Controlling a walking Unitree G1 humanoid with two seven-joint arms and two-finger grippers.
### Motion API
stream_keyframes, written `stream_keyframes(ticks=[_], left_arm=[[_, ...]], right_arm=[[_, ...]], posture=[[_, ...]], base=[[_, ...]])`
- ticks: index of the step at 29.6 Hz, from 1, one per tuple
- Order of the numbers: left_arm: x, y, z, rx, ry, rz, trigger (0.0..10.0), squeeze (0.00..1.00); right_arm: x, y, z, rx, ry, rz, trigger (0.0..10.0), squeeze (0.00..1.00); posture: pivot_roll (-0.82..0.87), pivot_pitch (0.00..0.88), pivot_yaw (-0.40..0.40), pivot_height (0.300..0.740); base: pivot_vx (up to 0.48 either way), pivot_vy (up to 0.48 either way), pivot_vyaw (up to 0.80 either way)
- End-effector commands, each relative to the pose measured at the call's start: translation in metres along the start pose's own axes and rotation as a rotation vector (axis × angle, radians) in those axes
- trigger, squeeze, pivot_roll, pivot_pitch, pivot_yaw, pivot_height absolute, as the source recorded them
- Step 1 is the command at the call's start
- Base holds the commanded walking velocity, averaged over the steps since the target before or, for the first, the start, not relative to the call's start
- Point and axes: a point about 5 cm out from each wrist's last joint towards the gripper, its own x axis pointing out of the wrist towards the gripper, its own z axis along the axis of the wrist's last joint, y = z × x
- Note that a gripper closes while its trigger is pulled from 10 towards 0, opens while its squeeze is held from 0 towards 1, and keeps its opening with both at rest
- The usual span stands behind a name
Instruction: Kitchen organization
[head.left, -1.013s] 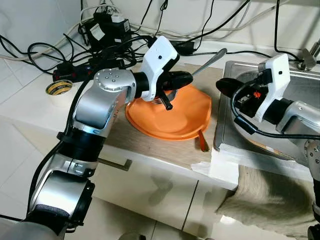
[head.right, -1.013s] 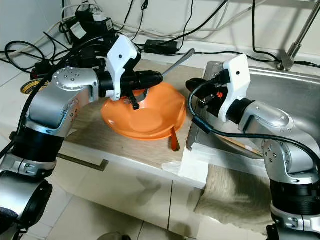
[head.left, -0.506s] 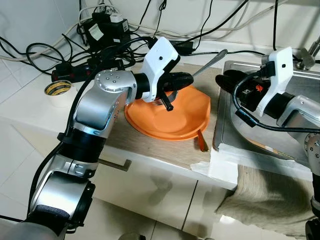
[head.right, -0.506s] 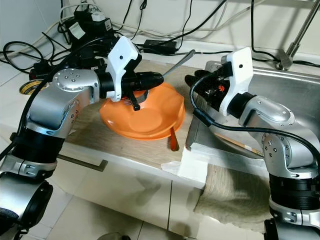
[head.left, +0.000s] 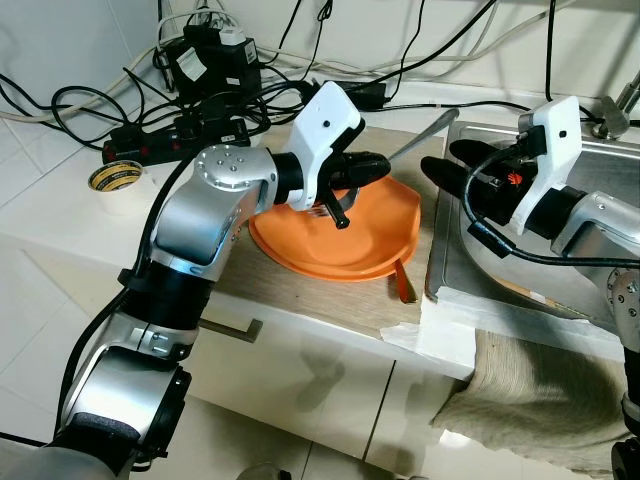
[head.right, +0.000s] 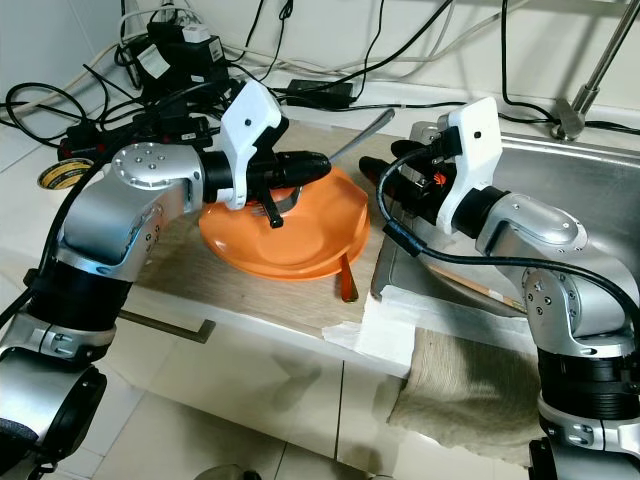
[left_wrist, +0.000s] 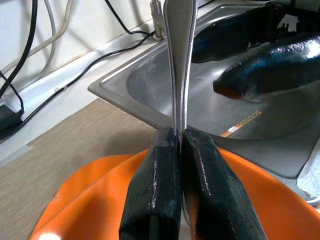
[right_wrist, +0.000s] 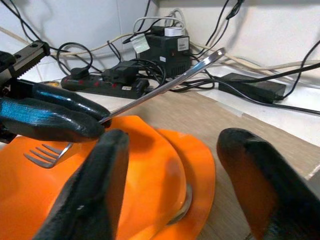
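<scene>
since half a second ago the right gripper (head.right: 372, 172) has edged closer, fingers spread, empty. left gripper (head.left: 372, 165) stays clamped on the fork (left_wrist: 180, 60), tines over the orange plate (head.left: 385, 235).

Both arms are brushed silver metal in rounded segments, joined by black collars. The left arm's (head.left: 205, 215) elbow cap carries a ring of small screws. Each wrist ends in a glossy white angular housing. From it run two long black fingers with a matte, slightly textured skin: the left claw (left_wrist: 181, 165) and the right claw (right_wrist: 175, 185). Black cables loop round the right wrist (head.right: 440, 190), where small red markings show behind the housing.
</scene>
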Motion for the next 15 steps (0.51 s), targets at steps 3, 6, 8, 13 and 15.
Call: stream_keyframes(ticks=[3, 6, 8, 13, 15], left_arm=[[-0.0014, -0.0024, 0.0049, 0.02, -0.01, -0.008, 0.0, 0.0], [-0.0015, -0.003, 0.0053, 0.022, -0.012, -0.013, 0.0, 0.0], [-0.0012, -0.0045, 0.0064, 0.024, -0.016, -0.019, 0.0, 0.0], [-0.0003, -0.0071, 0.0072, 0.027, -0.021, -0.038, 0.0, 0.0], [-0.0003, -0.0072, 0.0072, 0.027, -0.021, -0.039, 0.0, 0.0]], right_arm=[[0.0004, -0.0001, 0.0014, -0.014, 0.008, 0.005, 10.0, 1.0], [0.001, 0.0002, 0.0016, -0.014, 0.007, 0.009, 10.0, 1.0], [0.0019, 0.001, 0.0021, -0.016, 0.005, 0.014, 10.0, 1.0], [0.0059, -0.001, 0.0025, -0.005, 0.007, -0.011, 10.0, 0.0], [0.0064, -0.0006, 0.003, 0.002, 0.003, -0.009, 10.0, 0.0]], posture=[[-0.04, 0.0, 0.06, 0.74], [-0.04, 0.0, 0.057, 0.74], [-0.03, 0.0, 0.058, 0.74], [-0.03, 0.0, 0.06, 0.74], [-0.03, 0.0, 0.061, 0.74]], base=[[0.0, 0.0, 0.0], [0.0, 0.0, 0.0], [0.0, 0.0, 0.0], [0.0, 0.0, 0.0], [0.0, 0.0, 0.0]])
